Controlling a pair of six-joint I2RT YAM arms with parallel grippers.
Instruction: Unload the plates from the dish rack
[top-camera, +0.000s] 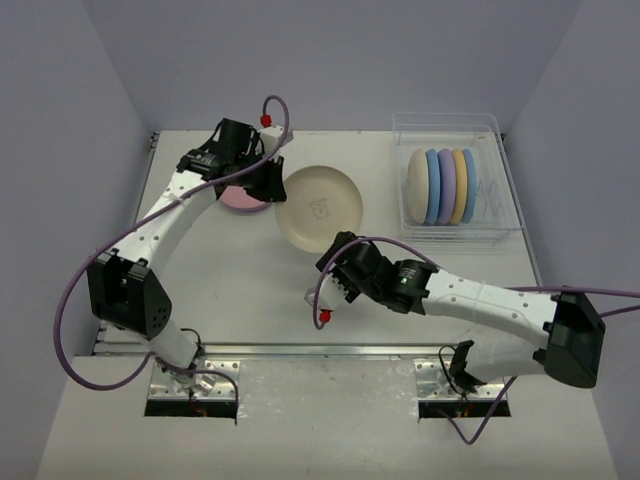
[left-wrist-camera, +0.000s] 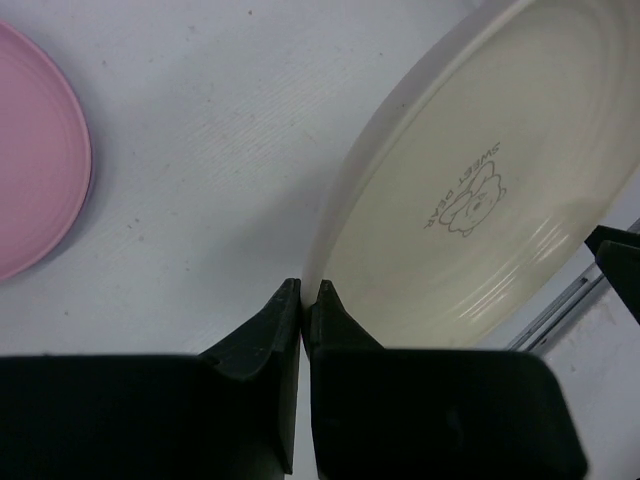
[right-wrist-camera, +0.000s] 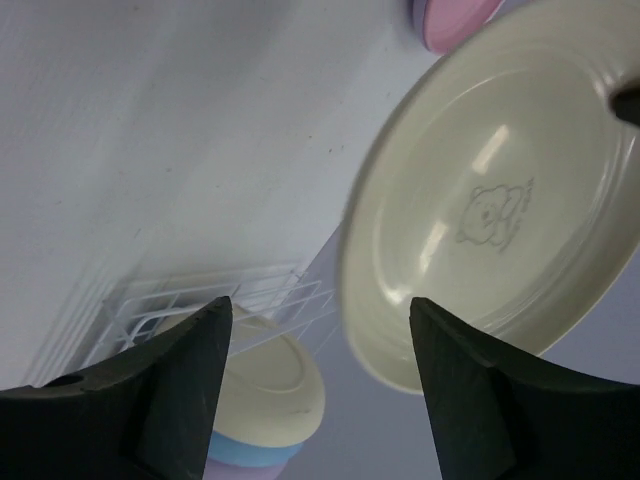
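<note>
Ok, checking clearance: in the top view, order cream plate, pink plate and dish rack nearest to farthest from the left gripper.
1. cream plate: rim pinched by the left gripper.
2. pink plate: just beside it, on the left.
3. dish rack: far right.

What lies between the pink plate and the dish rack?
The cream plate, rim pinched by the left gripper, separates pink plate and dish rack in the top external view.

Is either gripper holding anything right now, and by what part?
Left gripper pinches the cream plate by its rim; right gripper is open and empty.
</note>
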